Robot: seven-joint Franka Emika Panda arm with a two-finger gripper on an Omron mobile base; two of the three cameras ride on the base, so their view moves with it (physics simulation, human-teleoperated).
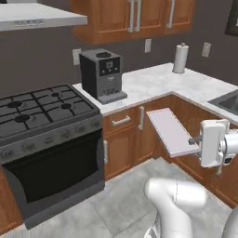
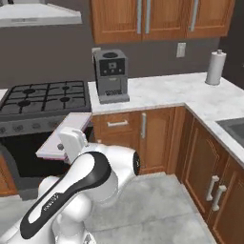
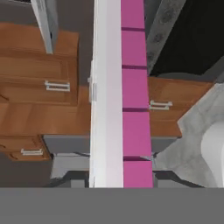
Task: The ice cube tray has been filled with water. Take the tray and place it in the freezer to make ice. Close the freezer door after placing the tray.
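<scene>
**Operator:** Carrying the ice cube tray (image 1: 170, 130) right now. I see it held out flat in mid-air in front of the lower cabinets (image 1: 124, 139), between the stove (image 1: 46, 135) and the corner of the counter (image 1: 158, 81). The gripper (image 1: 194, 140) is clamped down tight on one long side of it, near an end, so the slab stretches sideways across the front of the hand.

**Second:** Is it level?

**Operator:** From the left base view it looks close to level. In the hand view I look at its long side: a white edge beside a row of pink cells. I can't tell whether any water sits in them.

**Second:** How do you expect it to behave?

**Operator:** I judge it stiff and light, since it shows no sag though it is held near one end only. The trouble is the contents, not the tray. It is thin and shallow, so any roll of the wrist could spill. A grip near one end also gives it a long lever, so quick swings may twist it between the fingers.

**Second:** Would you hold it elsewhere?

**Operator:** I'd keep this grip; it lets me slide the tray onto a freezer shelf long side first.
</scene>
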